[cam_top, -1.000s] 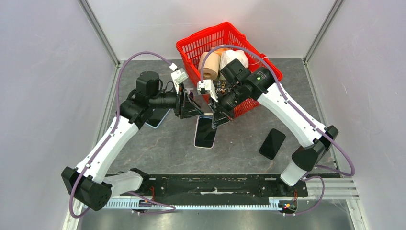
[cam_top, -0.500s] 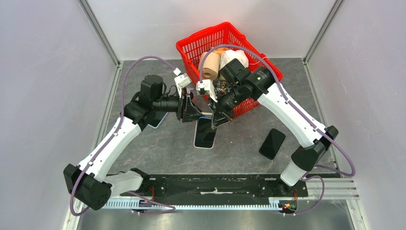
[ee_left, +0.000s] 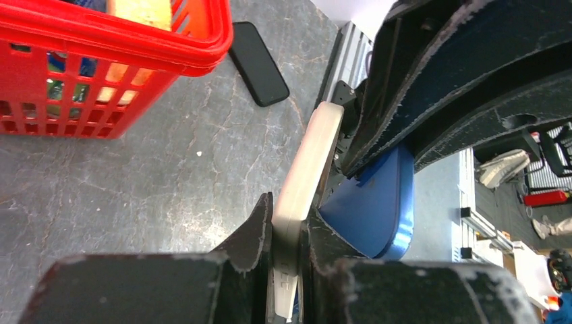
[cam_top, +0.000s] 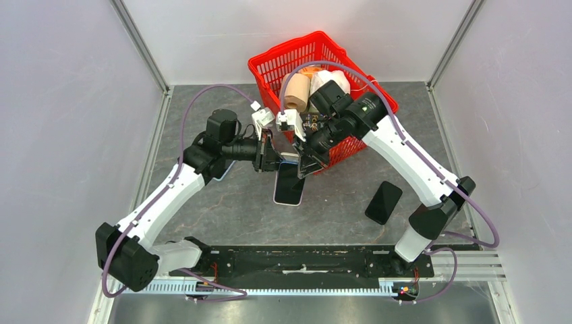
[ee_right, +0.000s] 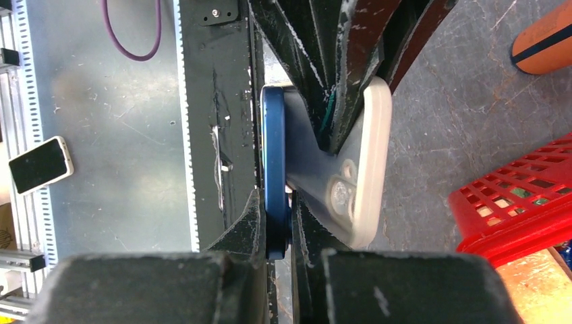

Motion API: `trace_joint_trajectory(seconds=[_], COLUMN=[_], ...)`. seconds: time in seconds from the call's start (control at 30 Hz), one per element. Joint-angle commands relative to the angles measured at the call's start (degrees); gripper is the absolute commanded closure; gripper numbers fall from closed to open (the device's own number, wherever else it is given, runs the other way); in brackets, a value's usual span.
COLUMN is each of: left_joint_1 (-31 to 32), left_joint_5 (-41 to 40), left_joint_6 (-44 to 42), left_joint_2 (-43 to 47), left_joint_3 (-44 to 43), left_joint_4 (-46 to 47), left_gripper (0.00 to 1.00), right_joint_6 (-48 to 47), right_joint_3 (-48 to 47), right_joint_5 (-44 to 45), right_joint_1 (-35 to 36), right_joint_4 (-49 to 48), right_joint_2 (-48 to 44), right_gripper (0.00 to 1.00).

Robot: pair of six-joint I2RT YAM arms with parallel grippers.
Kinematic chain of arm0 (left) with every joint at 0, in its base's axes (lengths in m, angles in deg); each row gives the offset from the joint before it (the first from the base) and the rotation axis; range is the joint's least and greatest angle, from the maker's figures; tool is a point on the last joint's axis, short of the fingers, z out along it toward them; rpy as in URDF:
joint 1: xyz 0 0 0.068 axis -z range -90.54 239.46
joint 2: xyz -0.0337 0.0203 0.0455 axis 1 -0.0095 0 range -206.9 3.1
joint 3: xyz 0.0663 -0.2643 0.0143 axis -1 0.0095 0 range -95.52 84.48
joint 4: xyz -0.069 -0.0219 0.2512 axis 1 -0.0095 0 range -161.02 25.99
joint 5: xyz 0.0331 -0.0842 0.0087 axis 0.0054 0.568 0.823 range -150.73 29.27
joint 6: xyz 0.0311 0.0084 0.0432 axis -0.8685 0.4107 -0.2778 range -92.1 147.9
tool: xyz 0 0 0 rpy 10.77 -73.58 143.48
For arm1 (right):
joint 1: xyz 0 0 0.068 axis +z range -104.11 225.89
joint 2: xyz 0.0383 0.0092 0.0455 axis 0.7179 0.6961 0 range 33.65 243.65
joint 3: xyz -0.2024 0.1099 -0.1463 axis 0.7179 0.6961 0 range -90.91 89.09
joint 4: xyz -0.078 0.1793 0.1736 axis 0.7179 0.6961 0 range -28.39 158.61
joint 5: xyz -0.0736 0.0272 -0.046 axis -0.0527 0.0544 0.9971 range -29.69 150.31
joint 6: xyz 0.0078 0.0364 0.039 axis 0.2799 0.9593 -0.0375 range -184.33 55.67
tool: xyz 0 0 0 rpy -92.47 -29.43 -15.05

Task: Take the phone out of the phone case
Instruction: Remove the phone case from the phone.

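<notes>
Separation step. Clamped on case [ee_left: 317,148] rim with left end effector [ee_left: 287,226], on phone [ee_right: 273,135] edge with right end effector [ee_right: 276,209]. Seemingly part-split. Next: pull apart, grips firm.

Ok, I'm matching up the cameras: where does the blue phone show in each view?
Top: phone at centre, dark screen towards the camera.
Left wrist: phone right of centre, just right of the cream case.
Right wrist: phone seen edge-on, left of centre, clamped in the right pincer.
Shared landmark: red basket.
</notes>
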Motion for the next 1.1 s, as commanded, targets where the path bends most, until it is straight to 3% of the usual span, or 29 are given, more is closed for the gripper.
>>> trace_joint_trajectory(seconds=[0.0,0.1,0.37,0.93,1.07], left_joint_1=[-2.31,-5.27,-10.22,-15.49,-17.61], left_joint_5=[-7.42,-12.53,-14.36,-27.67,-27.13], left_joint_6=[2.64,3.36,-0.09,-35.39,-42.41], left_joint_2=[0.12,0.0,1.58,-7.67,-11.28], left_joint_3=[-0.36,-0.27,0.45,-6.42,-6.25], left_joint_4=[1.62,0.53,-5.72,-37.91,-42.66], left_gripper=[0.98,0.98,0.98,0.98,0.98], right_joint_6=[0.11,0.11,0.99,2.97,3.31], right_joint_3=[-1.1,-0.79,1.25,6.21,6.61], right_joint_5=[-0.36,0.46,-1.37,0.21,-0.13], right_joint_1=[0.13,-0.11,-4.27,-9.18,-9.63], right_joint_4=[-3.38,-3.35,-4.8,-8.17,-8.5], right_joint_2=[-3.51,-5.37,-9.67,-13.47,-13.65], right_gripper=[0.98,1.0,1.0,1.0,1.0])
